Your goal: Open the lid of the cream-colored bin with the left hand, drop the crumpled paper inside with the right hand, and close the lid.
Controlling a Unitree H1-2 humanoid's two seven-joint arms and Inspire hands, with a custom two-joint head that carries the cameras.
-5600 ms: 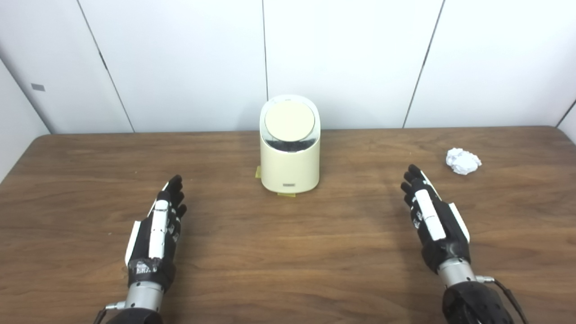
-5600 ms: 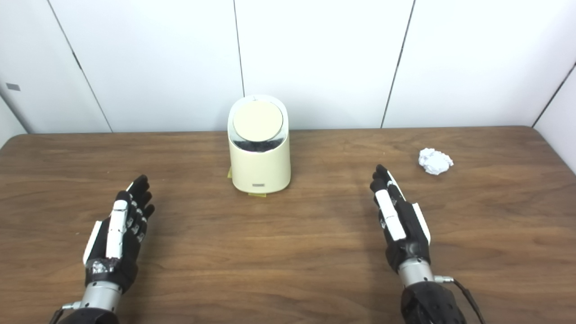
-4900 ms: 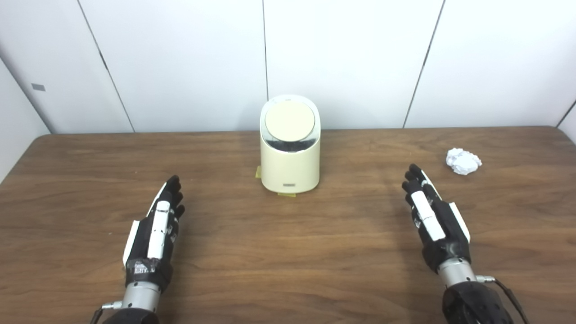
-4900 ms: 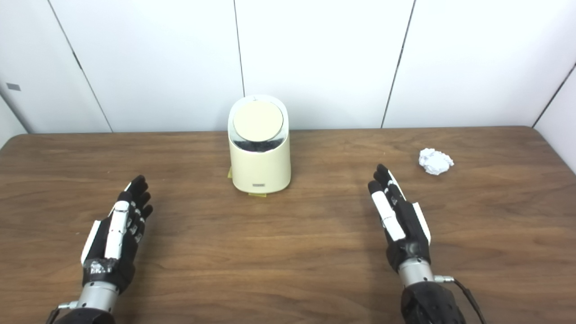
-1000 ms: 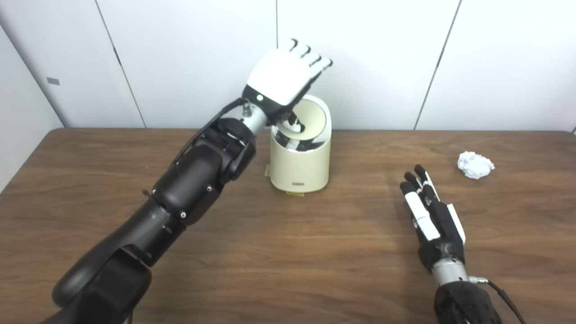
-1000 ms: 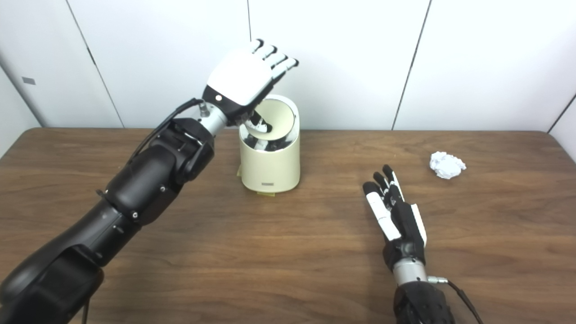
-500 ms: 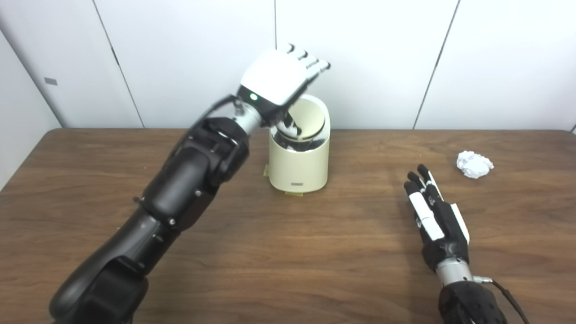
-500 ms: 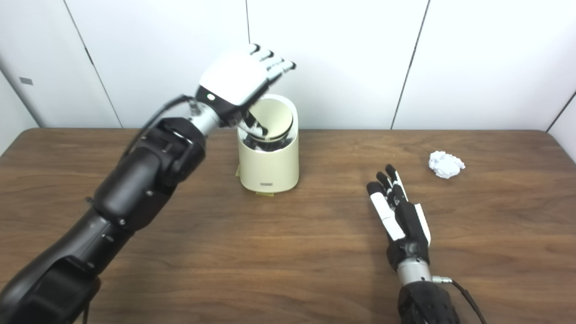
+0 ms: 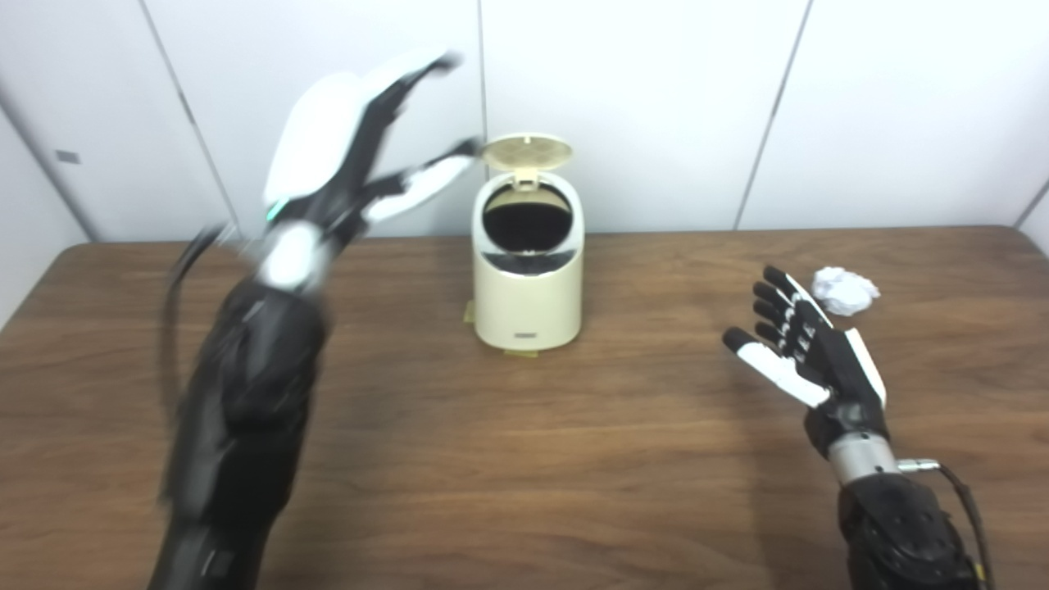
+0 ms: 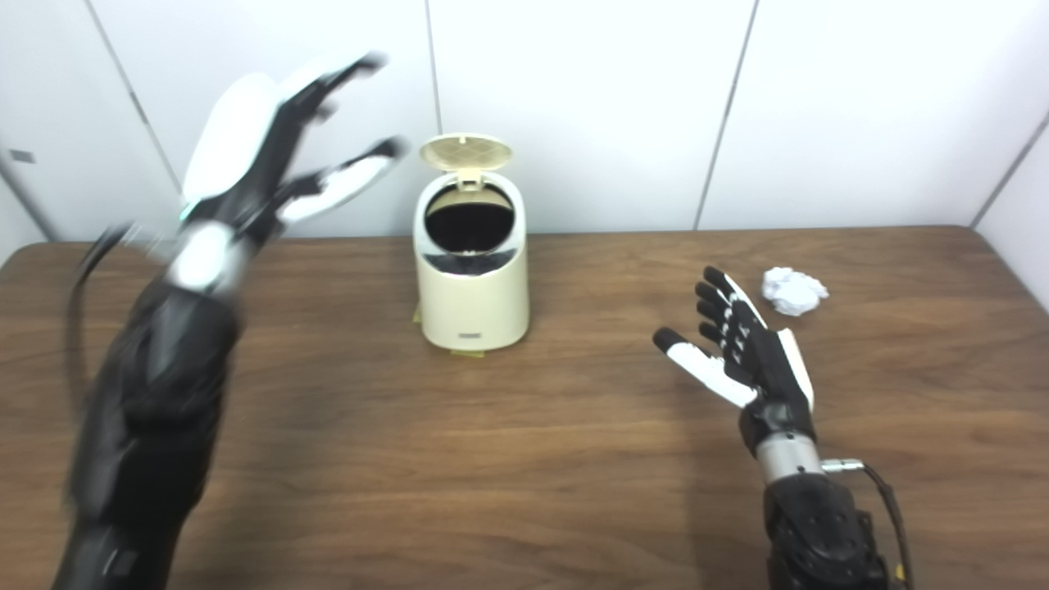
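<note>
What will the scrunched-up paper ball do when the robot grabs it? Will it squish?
The crumpled paper probably squishes a little, since it is loosely wrinkled. It looks light, so the open right hand might nudge it away. Its lumpy shape likely stops it rolling far.

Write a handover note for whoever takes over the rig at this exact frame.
Left hand: open, raised left of the bin, touching nothing, motion-blurred.
Right hand: open, empty, fingers spread, just short of the paper ball.
Bin stands mid-table; its lid is up and the opening is clear.
Paper ball lies on the table at the right.
Done: lid opened.
Left: grasp the paper, drop it in, close the lid.
</note>
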